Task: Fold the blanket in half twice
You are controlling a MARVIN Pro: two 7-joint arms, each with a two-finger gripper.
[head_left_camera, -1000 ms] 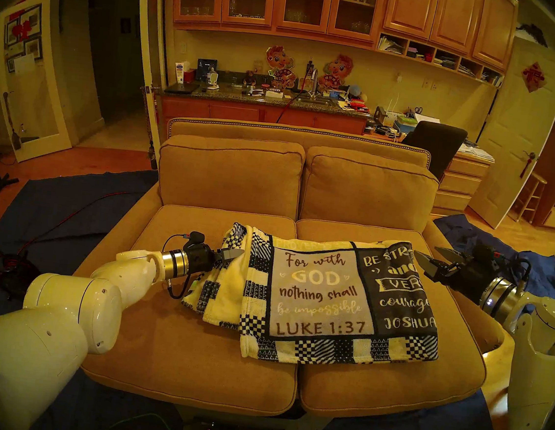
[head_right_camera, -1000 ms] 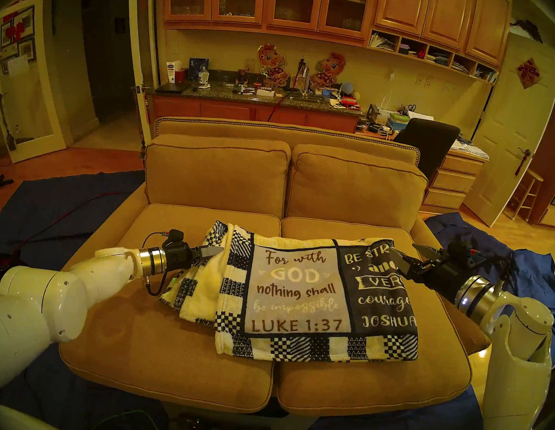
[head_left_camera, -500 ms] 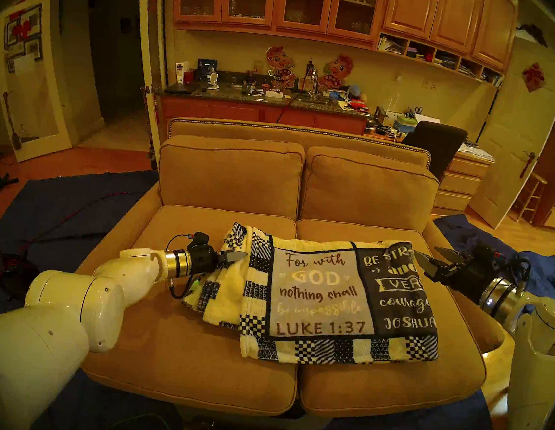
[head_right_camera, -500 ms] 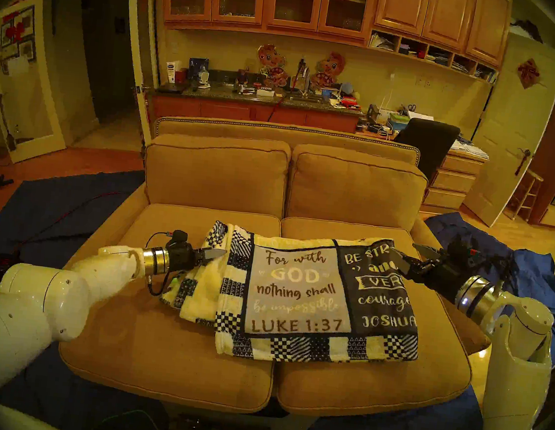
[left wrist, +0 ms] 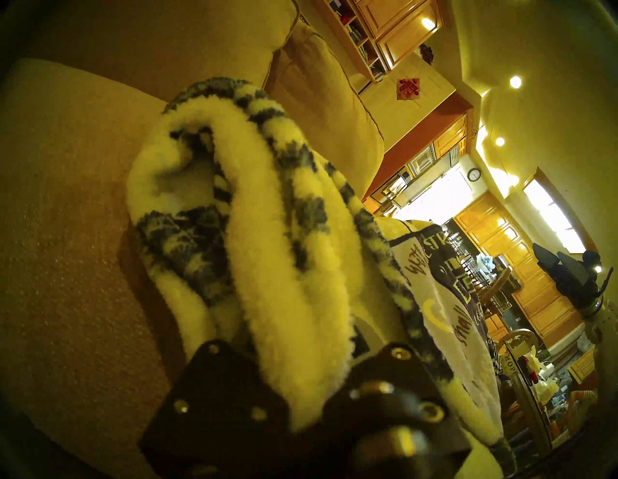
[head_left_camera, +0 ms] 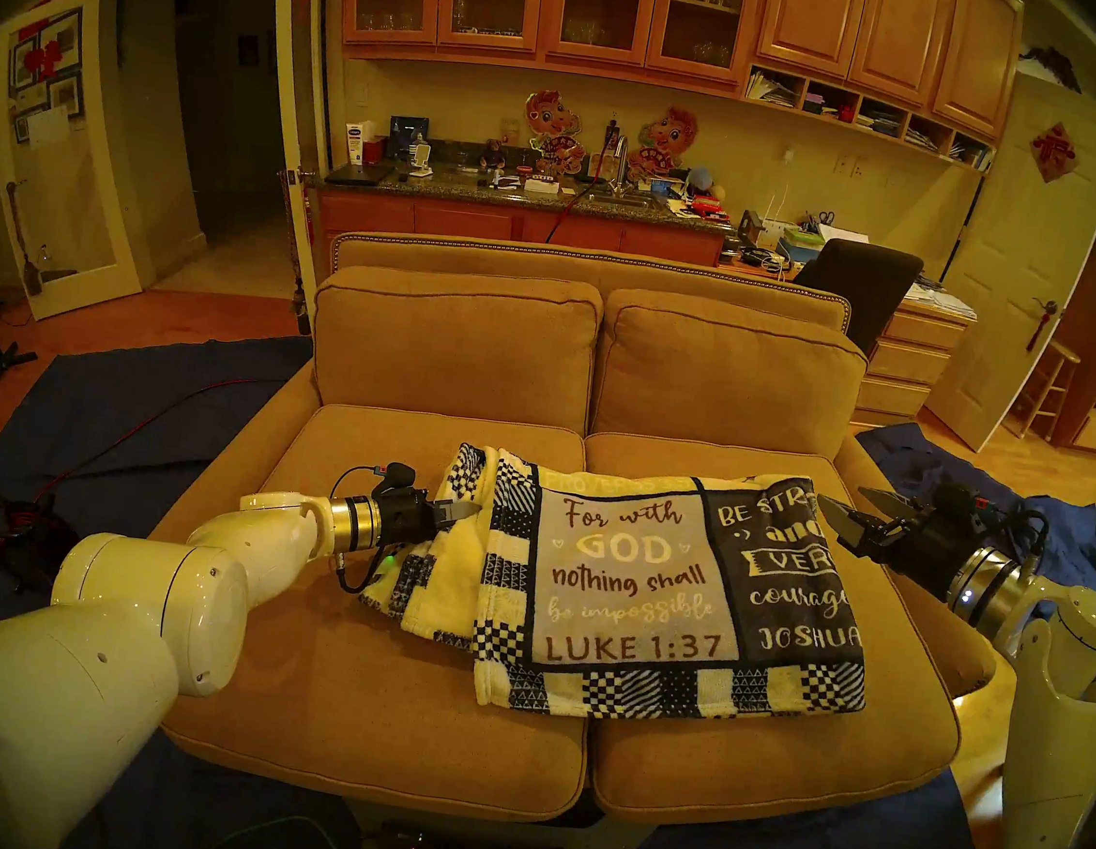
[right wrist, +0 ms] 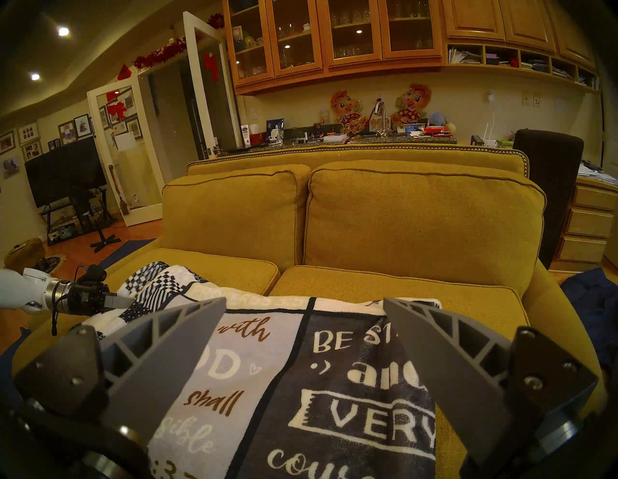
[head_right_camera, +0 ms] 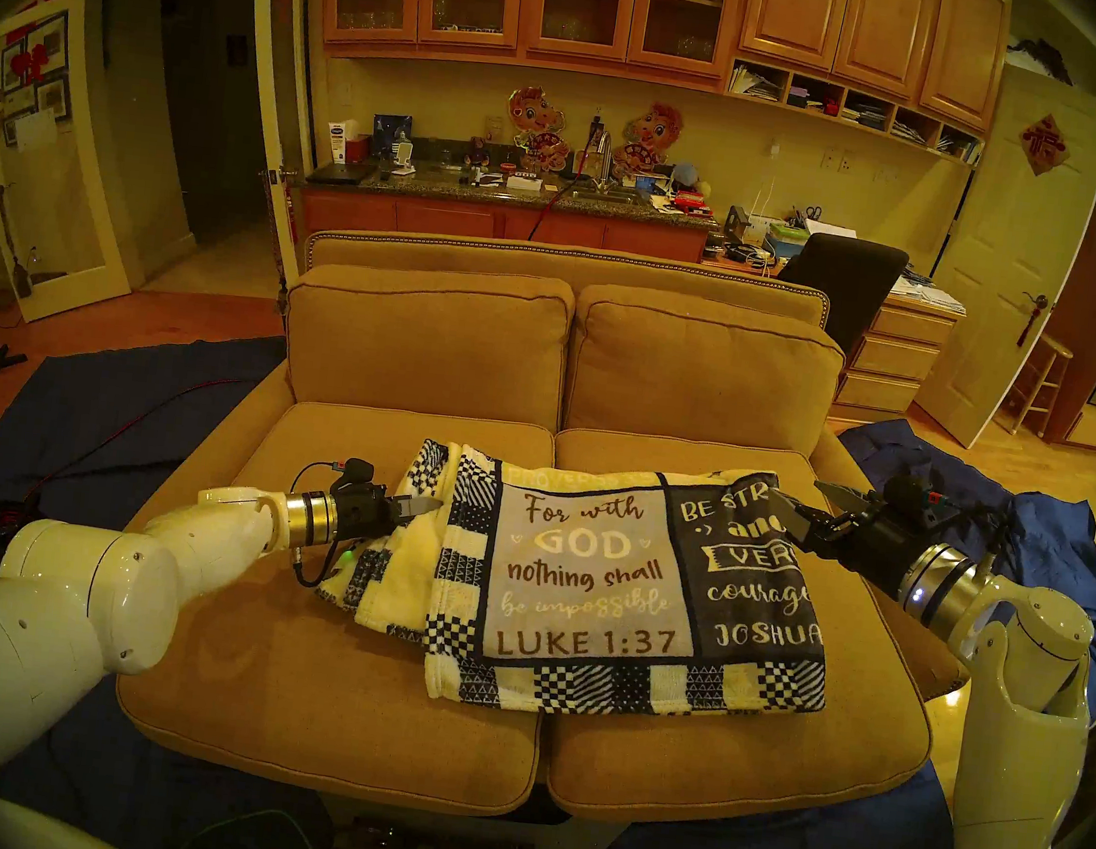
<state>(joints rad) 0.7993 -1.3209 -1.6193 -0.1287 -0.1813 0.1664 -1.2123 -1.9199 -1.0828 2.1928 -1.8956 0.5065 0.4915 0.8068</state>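
The blanket (head_left_camera: 636,585) lies folded on the sofa seat, its "For with GOD" and "JOSHUA" panels facing up and cream fleece layers bunched along its left edge. My left gripper (head_left_camera: 463,511) reaches in from the left at that edge. In the left wrist view a roll of cream fleece (left wrist: 267,234) passes between the closed fingers, so it is shut on the blanket. My right gripper (head_left_camera: 849,513) hovers well above the blanket, by its right edge. Its grey fingers (right wrist: 187,331) stand wide apart over the blanket (right wrist: 301,384), with nothing between them.
The tan sofa (head_left_camera: 371,665) has two seat cushions and two back cushions. Plain dark blue cloths cover the floor on the left (head_left_camera: 115,409) and on the right (head_left_camera: 1073,536). A red cable bundle (head_left_camera: 9,519) lies on the left cloth.
My left gripper's jaws have closed on the bunched left edge of the blanket, and its tip has dipped slightly. The right arm and the blanket's top panel have not moved.
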